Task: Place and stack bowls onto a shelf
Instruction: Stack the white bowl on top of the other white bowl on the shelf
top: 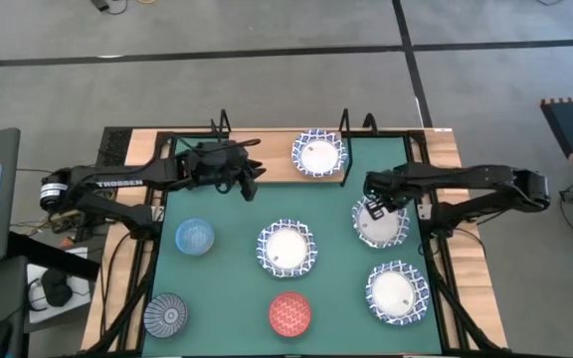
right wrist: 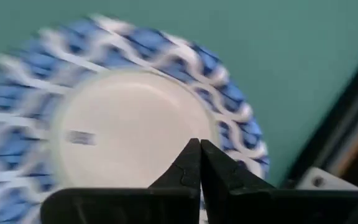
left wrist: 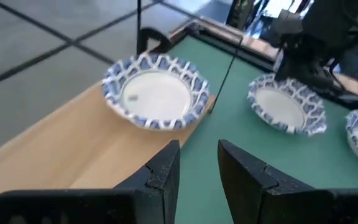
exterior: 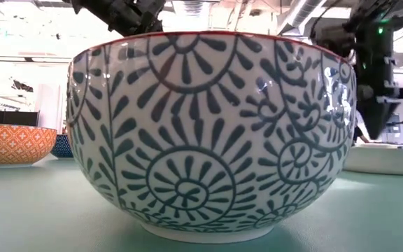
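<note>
We see the shelf (top: 272,164) along the far edge of the green mat (top: 227,288), and one wide white bowl with a blue lattice rim (top: 319,153) already sits on its right part. Three more wide bowls are on the mat: one in the middle (top: 286,249), one at the right (top: 381,221) and one near the front right (top: 397,292). The smaller bowls, light blue (top: 194,237), grey-blue patterned (top: 166,315) and red (top: 289,314), stand on the left and front of the mat. We do not find a yellow bowl in these views.

The right gripper (top: 376,206) hovers over the far rim of the right wide bowl, and its fingers (right wrist: 189,163) are pressed together with nothing between them. The left gripper (left wrist: 196,165) is above the shelf, left of the bowl there, with a narrow gap between its fingers and nothing in it.

We judge these bowls as ceramic: stiff, rather heavy for the thin fingers, smooth and slippery, and easy to chip. The best hold is on the flared rim, one finger inside and one outside, because the body is too wide. So the right gripper must first open. When stacking, the bowl should come down gently and centred.
</note>
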Robot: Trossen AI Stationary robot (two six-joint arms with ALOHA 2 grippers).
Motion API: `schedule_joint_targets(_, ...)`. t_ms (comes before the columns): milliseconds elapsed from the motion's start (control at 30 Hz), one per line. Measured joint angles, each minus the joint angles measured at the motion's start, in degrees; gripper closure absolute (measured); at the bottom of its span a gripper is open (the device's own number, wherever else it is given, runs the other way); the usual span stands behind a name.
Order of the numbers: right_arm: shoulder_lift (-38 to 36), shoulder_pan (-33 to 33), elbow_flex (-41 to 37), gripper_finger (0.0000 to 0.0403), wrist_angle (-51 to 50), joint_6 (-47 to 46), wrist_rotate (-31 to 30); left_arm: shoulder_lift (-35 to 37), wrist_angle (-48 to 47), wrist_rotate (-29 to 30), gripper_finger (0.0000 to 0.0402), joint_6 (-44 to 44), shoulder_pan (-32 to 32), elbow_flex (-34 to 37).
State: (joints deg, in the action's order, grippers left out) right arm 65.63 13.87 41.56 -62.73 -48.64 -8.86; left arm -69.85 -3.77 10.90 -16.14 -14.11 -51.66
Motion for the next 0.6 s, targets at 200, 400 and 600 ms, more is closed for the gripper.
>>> schedule_joint_targets(200, -2.1, -8.4, 1.4, 0.0343, 7.2, -11.8, 6.2, -4.8, 6.6, -4.7, 0.0308, -0.6, 0.0, 0.0)
schedule_joint_targets(400, -1.5, -21.5, 1.4, 0.0268, 14.8, -15.9, 6.8, -6.3, 7.3, -4.9, 0.0308, 0.4, 0.0, 0.0)
schedule_joint_targets(600, 4.1, -26.6, 1.4, 0.0205, 13.1, -17.8, -0.6, -6.3, 7.3, -4.9, 0.0308, 8.4, -0.2, 0.0)
